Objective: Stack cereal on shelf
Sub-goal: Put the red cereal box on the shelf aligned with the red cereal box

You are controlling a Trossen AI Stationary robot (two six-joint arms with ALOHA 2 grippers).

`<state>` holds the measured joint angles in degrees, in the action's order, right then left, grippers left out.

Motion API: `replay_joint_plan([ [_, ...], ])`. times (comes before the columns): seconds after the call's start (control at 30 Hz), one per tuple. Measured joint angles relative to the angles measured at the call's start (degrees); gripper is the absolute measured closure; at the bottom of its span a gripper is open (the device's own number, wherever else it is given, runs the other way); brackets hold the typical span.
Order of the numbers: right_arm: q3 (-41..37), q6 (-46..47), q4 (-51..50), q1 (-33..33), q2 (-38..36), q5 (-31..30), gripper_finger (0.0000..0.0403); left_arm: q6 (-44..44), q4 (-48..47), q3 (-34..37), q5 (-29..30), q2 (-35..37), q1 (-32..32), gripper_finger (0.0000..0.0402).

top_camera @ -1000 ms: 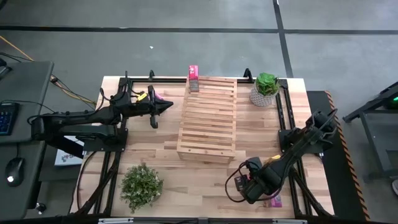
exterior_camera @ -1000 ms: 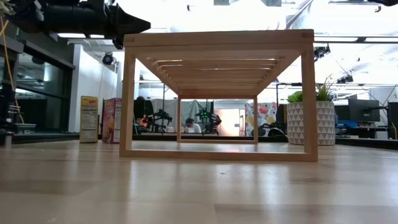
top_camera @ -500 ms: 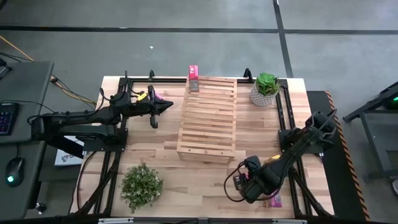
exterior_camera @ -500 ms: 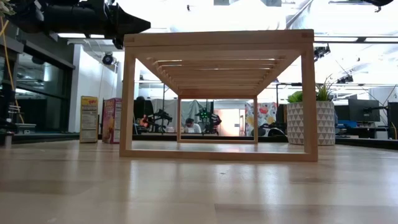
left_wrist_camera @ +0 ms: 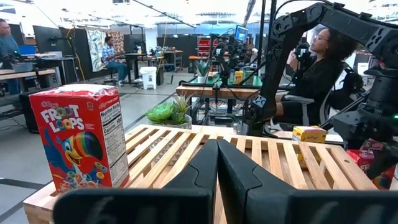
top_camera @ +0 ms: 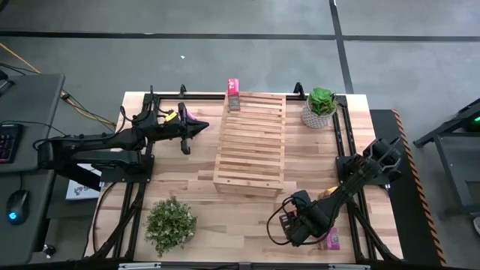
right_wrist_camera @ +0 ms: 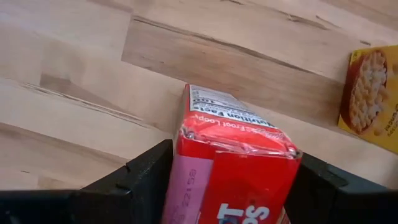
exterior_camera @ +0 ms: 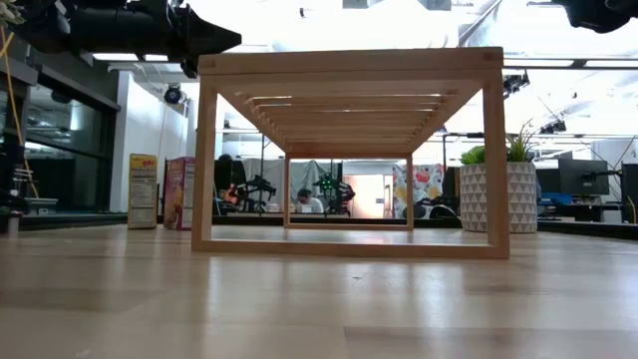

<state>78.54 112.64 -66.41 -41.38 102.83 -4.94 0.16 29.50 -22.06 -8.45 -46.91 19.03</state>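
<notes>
The pale, light-wood slatted shelf (top_camera: 250,142) is showing parallel blond bars over the light plank table (top_camera: 195,206), whose boards are carrying darker brown grain streaks. The red cardboard cereal box (left_wrist_camera: 81,141) standing on the shelf is displaying white lettering, a multicoloured bird and a white nutrition panel. Another red cereal box (right_wrist_camera: 233,168) with a pink side and a white label is sitting between the black fingers (right_wrist_camera: 134,180) of the right tool (right_wrist_camera: 227,186). A yellow cereal box (right_wrist_camera: 371,99) is showing golden cereal pieces. The white planter (exterior_camera: 498,211) is wearing a grey triangle pattern under green leaves.
</notes>
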Motion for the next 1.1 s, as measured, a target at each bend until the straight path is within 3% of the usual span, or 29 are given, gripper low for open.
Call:
replay_joint_plan([
  [0.53, 0.0, -0.2, 0.2, 0.96, 0.0, -0.51, 0.016, 0.0, -0.03, 0.0, 0.0, 0.01, 0.0, 0.0398],
  [1.1, -0.02, -0.86, 0.17, 0.96, 0.0, 0.22, 0.0247, 0.0, -0.03, 0.0, 0.0, -0.01, 0.0, 0.0398],
])
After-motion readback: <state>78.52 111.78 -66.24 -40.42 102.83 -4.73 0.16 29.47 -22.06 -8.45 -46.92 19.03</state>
